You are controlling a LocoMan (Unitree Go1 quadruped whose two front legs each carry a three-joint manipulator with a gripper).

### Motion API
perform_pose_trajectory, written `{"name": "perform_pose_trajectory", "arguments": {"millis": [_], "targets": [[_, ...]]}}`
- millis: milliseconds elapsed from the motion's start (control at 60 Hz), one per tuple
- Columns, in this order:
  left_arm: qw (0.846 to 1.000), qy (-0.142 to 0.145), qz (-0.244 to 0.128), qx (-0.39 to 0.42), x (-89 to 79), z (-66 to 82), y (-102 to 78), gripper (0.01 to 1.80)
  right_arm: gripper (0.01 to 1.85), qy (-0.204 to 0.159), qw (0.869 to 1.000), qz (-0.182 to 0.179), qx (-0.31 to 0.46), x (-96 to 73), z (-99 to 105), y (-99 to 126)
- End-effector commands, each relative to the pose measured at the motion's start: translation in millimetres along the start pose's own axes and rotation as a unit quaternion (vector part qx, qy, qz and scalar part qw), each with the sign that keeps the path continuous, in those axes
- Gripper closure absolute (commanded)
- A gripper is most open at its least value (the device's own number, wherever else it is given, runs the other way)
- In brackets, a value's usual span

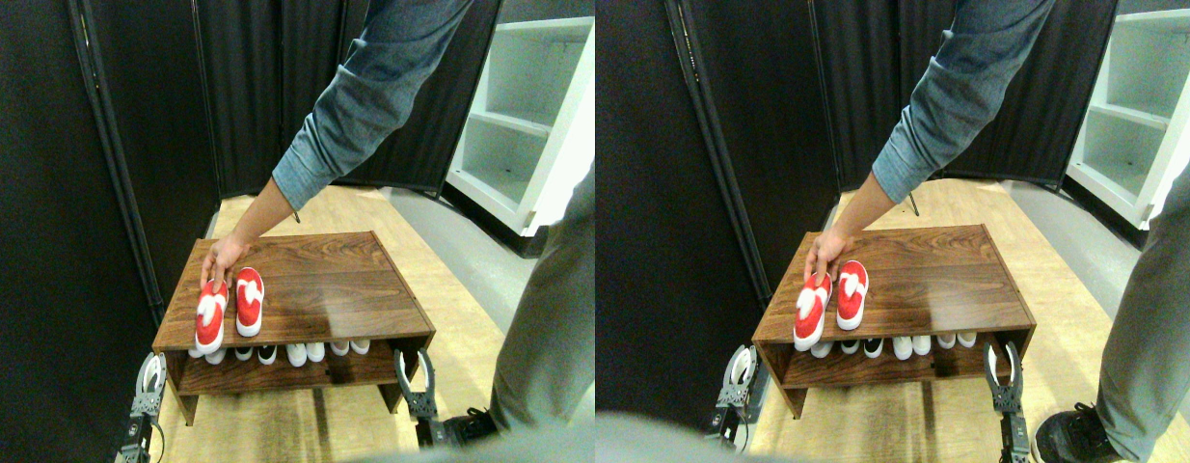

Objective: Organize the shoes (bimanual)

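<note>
left tool [151, 374]: pale curved jaws on a dark metal body with a thin black cable | right tool [414, 378]: pale jaws on a black mount | person: blue-grey knit sleeve [364, 96], grey trousers [547, 318], black sneaker [472, 424]

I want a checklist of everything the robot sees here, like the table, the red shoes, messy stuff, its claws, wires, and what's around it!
Surface: wooden shoe rack, top bare on the right side.
Job's things: two red shoes side by side on the rack's left front, toes toward the robot; the left one juts over the front edge. A person's hand touches the left shoe's heel.
Clutter: row of white and black shoes on the lower shelf, only toes showing.
Grippers: left gripper and right gripper both low by the rack's front corners, away from the red shoes.
Cables: a thin black one at the left gripper.
Surroundings: black screens, white shelf unit, person's leg at right.
</note>
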Motion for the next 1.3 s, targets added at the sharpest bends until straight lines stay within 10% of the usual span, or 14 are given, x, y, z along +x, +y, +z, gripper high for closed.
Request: {"name": "perform_pose_trajectory", "arguments": {"millis": [17, 567, 700, 833, 1000, 1300], "targets": [[1.0, -0.004, -0.026, 0.008, 1.8, 4.0, -8.9, 1.8, 1.65, -0.008, 1.0, 0.026, 0.011, 2.1, 2.3, 10.1], [0.999, -0.006, -0.026, -0.044, -14.4, -1.9, -11.7, 1.8, 1.63, -0.013, 1.0, 0.025, 0.0, -0.1, 4.3, 8.2], [0.997, 0.005, 0.004, -0.081, -30.0, -14.7, -18.7, 0.81, 1.63, -0.011, 1.0, 0.023, 0.007, 0.4, 3.6, 8.4], [0.995, 0.022, 0.021, -0.098, -38.9, -27.6, -24.1, 0.42, 1.63, -0.006, 1.0, 0.025, 0.01, 1.4, 2.6, 8.0], [0.993, 0.051, 0.027, -0.099, -36.5, -37.6, -24.9, 0.15, 1.64, -0.006, 1.0, 0.024, 0.003, 1.0, 2.4, 8.3], [0.988, 0.075, 0.048, -0.124, -1.4, -51.3, -5.2, 0.27, 1.62, -0.009, 1.0, 0.025, -0.002, -1.1, 3.9, 9.0]]}}
